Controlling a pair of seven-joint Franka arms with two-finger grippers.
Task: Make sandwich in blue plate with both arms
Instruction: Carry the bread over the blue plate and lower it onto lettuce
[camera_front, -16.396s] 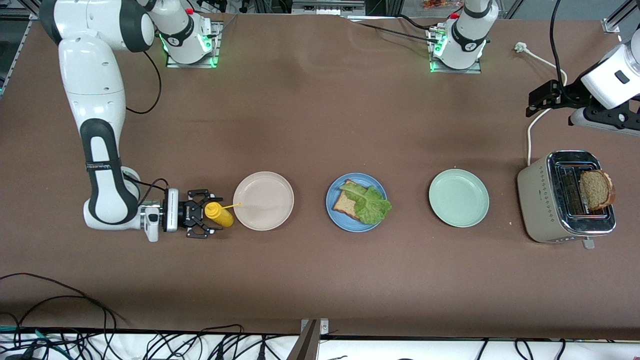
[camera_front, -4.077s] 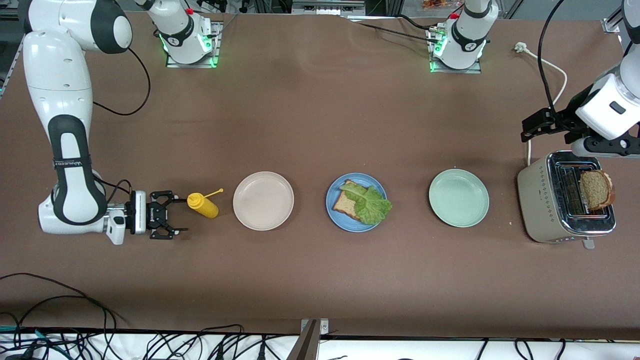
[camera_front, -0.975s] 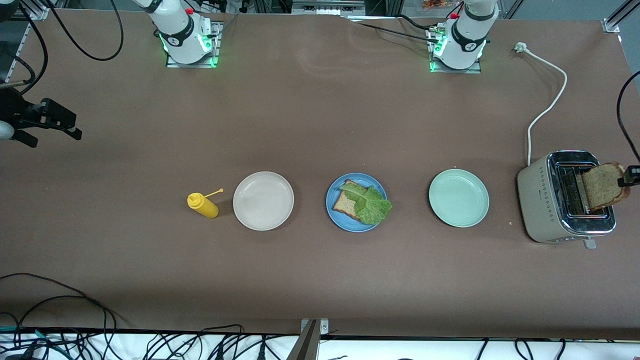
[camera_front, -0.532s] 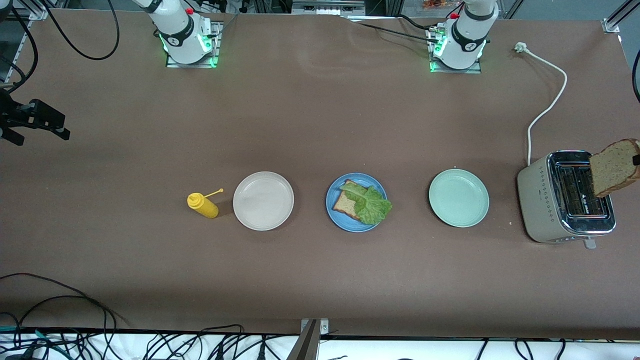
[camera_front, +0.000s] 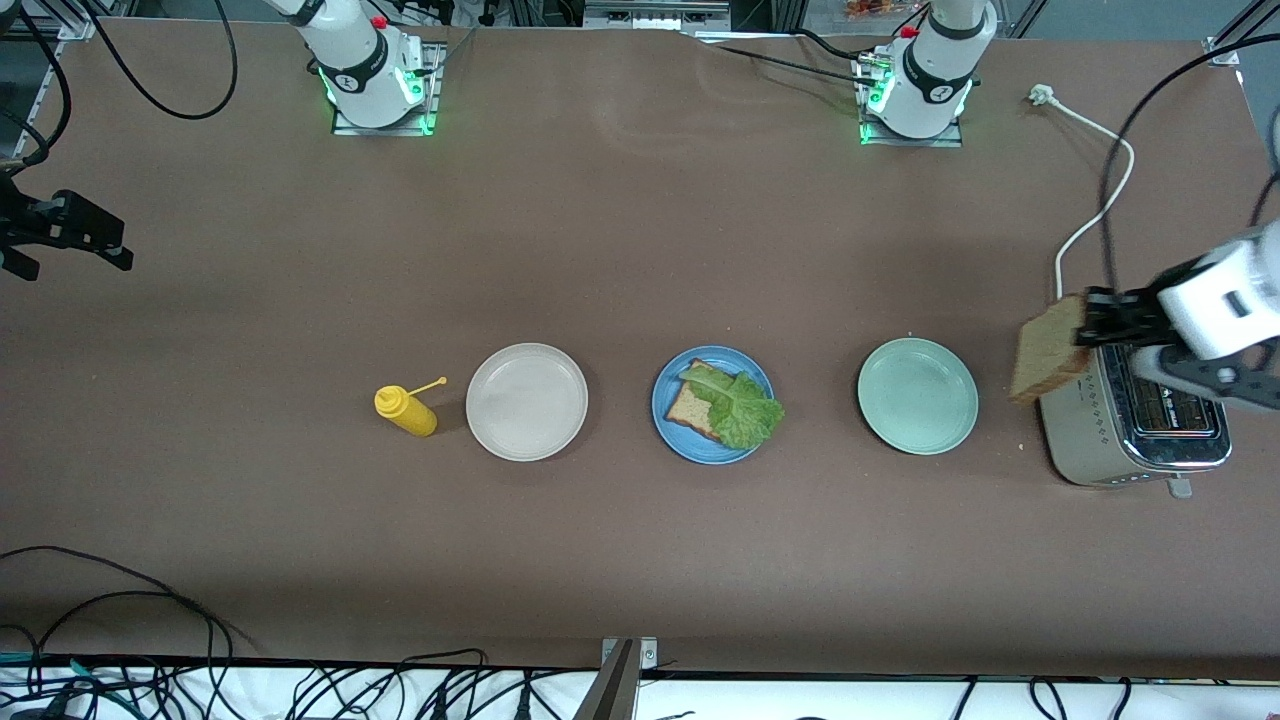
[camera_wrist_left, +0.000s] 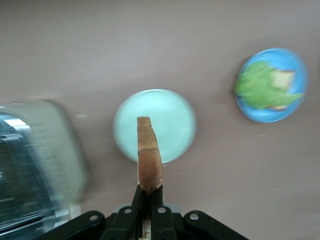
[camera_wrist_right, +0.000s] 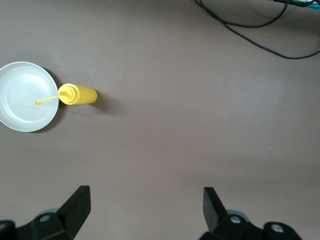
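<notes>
Brown tabletop (camera_front: 620, 250); left claw (camera_front: 1092, 318) pinches 1 bread slice (camera_front: 1046, 348), seemingly above toaster (camera_front: 1100, 430); right claw (camera_wrist_right: 145, 207) waits agape.

— What colours sit on the worktop (camera_front: 620, 250)?

— The worktop itself is plain brown. The blue plate (camera_front: 664, 398) is an even medium blue, carrying a tan bread slice (camera_front: 692, 408) with a darker crust and a bright green lettuce leaf (camera_front: 745, 410).

— And the other plates?

— One is beige-white (camera_front: 527, 401), one pale mint green (camera_front: 917, 395), both unpatterned. The bottle (camera_front: 405, 410) is yellow.

— The toaster (camera_front: 1100, 440)?

— Beige sides dotted with a small diamond pattern, a shiny chrome top, a white cord (camera_front: 1090, 215).

— The arms?

— Glossy white. The left pincer (camera_front: 1095, 325) is black, gripping a speckled brown slice (camera_front: 1047, 348); the right pincer (camera_front: 60, 235) is black too.
</notes>
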